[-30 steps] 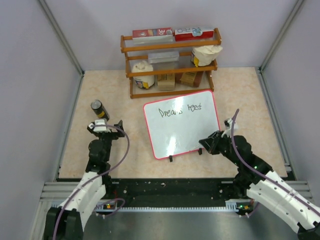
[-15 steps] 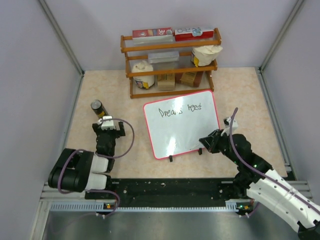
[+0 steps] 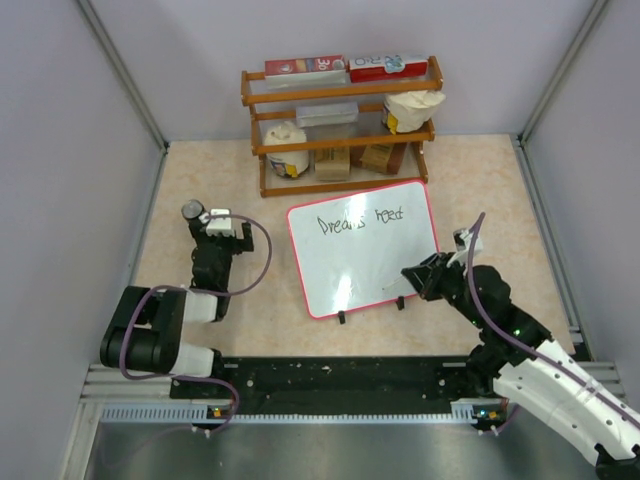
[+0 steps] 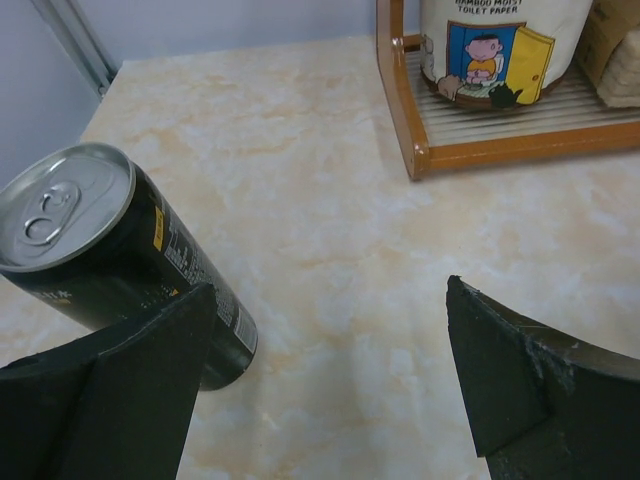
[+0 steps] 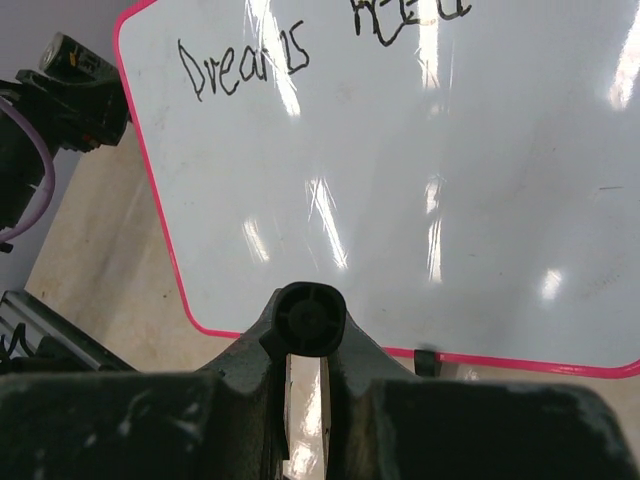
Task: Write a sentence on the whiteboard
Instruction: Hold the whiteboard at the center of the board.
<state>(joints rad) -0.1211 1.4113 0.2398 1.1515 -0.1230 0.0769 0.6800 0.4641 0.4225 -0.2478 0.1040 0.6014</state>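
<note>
The whiteboard (image 3: 365, 262) lies flat on the table (image 3: 490, 190), about mid-table and just in front of the wooden rack (image 3: 340, 91). It is turned a little, so its red frame runs askew to the table's edge, and its two small black tabs (image 3: 341, 317) are on the edge nearest the arm bases. The sentence (image 3: 360, 219) so far is one line along the far edge. I read "Dreams", then a scrawled second word that looks like "need". My right hand (image 3: 408, 278) is at the near right corner of the board, close to the right-hand tab. It is clamped tight on the marker (image 5: 305, 318), whose round black end faces my wrist camera between the fingers. I cannot tell from here whether the tip touches the panel. My left hand (image 4: 330, 300) is on the left side of the table, well apart from the board, with its fingers spread wide and nothing between them. A black can (image 4: 110, 240) with a silver top stands just beside the left finger and is partly hidden behind it, so I cannot tell whether they touch. Past the right finger I see the rack's corner post and a wrapped paper roll (image 4: 490, 50) with a cartoon label on its lowest shelf.
</note>
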